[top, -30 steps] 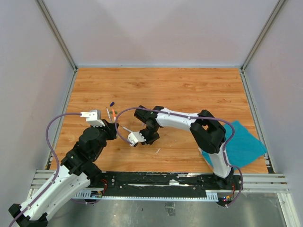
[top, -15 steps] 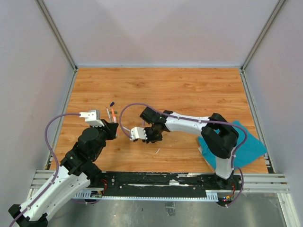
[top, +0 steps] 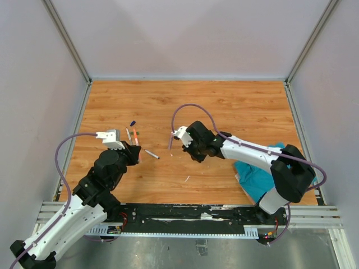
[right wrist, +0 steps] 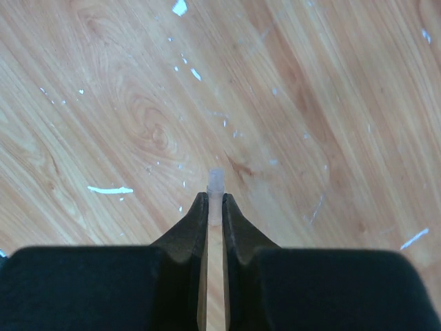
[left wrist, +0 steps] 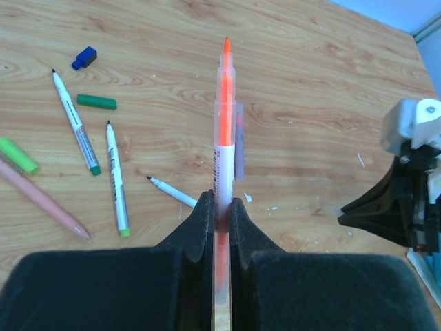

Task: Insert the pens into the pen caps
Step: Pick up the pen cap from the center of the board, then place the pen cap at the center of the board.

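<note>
Gripping an orange pen (left wrist: 222, 103) in the left gripper (left wrist: 221, 201), jaws shut tight on its pale lower barrel, bare orange tip pointing straight away from the wrist and out over the wooden table (left wrist: 324, 89). Pinching a small translucent pen (right wrist: 216, 181) cap in the right gripper (right wrist: 215, 200), jaws likewise closed on it, only a blunt translucent end poking out past the fingertips, above scuffed bare wood. Holding the two grippers well apart in the overhead view, the left one near the table's left side, the right one about the middle. Counting loose items on the wood to the left of the held orange pen: a dark blue cap (left wrist: 84, 57) farthest out, a green cap (left wrist: 96, 102) nearer, just beside a white pen with a dark green end (left wrist: 74, 123), then a second white pen with a light green end (left wrist: 117, 179), a pink pen (left wrist: 41, 200) running off the frame edge, a light green piece (left wrist: 17, 155) cut by that same edge, too little showing to name, and a thin black-tipped pen (left wrist: 169, 192) partly hidden behind the left finger. Spotting a teal cloth (top: 253, 180) near the right arm's base.
</note>
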### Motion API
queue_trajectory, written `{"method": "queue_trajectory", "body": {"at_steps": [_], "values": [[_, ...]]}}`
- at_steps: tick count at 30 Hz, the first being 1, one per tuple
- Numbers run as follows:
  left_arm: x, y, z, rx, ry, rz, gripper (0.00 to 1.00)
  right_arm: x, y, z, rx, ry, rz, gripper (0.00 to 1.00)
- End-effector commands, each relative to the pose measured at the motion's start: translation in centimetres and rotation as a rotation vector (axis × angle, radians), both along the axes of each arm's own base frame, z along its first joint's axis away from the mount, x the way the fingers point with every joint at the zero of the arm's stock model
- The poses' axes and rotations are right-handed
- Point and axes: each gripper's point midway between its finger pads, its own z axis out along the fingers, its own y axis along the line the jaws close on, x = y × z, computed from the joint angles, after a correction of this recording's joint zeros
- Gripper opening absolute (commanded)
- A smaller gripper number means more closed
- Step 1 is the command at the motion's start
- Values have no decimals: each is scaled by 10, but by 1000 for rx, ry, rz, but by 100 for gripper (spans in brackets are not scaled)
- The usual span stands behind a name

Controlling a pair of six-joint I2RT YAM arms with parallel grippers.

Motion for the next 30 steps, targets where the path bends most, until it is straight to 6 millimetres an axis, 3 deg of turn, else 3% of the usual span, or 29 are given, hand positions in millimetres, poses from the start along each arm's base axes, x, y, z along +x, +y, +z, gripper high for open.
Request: {"method": "queue_trajectory", "body": {"at_steps": [1, 7, 14, 24, 30], "values": [[5, -7, 25, -53, -58, -13, 0, 10, -18, 12, 89, -34, -269, 1], [6, -11, 24, -53, -49, -31, 1, 17, -53, 21, 194, -10, -463, 1], [9, -13, 21, -51, -39, -30, 0, 0, -91, 10, 24, 77, -532, 1], [8, -13, 17, -46, -31, -30, 0, -20, -100, -15, -147, 281, -642, 1], [7, -11, 15, -41, -26, -25, 1, -20, -105, -28, -201, 299, -670, 1]]}}
